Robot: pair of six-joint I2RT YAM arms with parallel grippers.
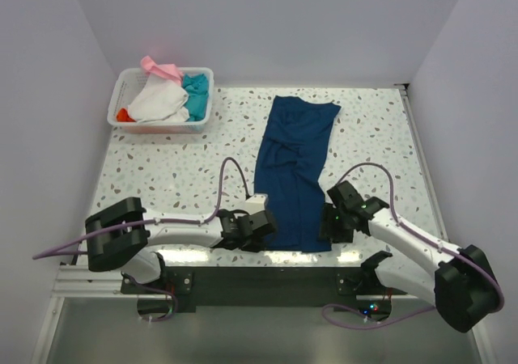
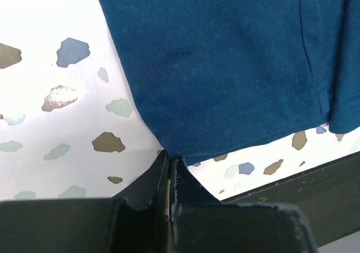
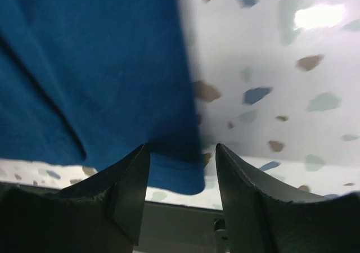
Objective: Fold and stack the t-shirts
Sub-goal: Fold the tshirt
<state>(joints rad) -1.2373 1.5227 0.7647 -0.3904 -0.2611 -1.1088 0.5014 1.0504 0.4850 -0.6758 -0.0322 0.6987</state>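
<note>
**Speckled desk, navy shirt taken at its near hem**

Pale, plain walls (image 1: 267,24) are seen round a white desk (image 1: 162,170) flecked with grey, brown and blue chips. A navy t-shirt (image 1: 295,170) is laid out on it as a long, narrow band. It is set a little right of the middle and runs from close to the far edge down to the near edge. The cloth is rumpled about halfway along. Its stitched hem is placed just inside the near edge, beside the dark rail (image 1: 267,279) that borders the desk there.

The near left corner of that hem is pinched by the left gripper (image 2: 170,162). Its fingers are pressed flat together, with the tip of the cloth caught between them. The near right corner is straddled by the right gripper (image 3: 183,174). Its fingers are held apart at a moderate gap, and the hem corner lies in that gap unclamped. Both arms are stretched low and inward along the near edge, one at each side of the shirt. A purple cable (image 1: 231,170) is looped above the left arm, and a like one is carried over the right.

A white basket (image 1: 158,126) is set at the far left corner, well apart from the navy shirt. It is filled with crumpled cloth. A white tee (image 1: 158,101) is heaped in the middle, and a teal tee (image 1: 196,97) is tucked against the right wall. A pink tee (image 1: 162,68) is draped over the far rim, and an orange-red tee (image 1: 123,115) is glimpsed at the near left corner.
</note>
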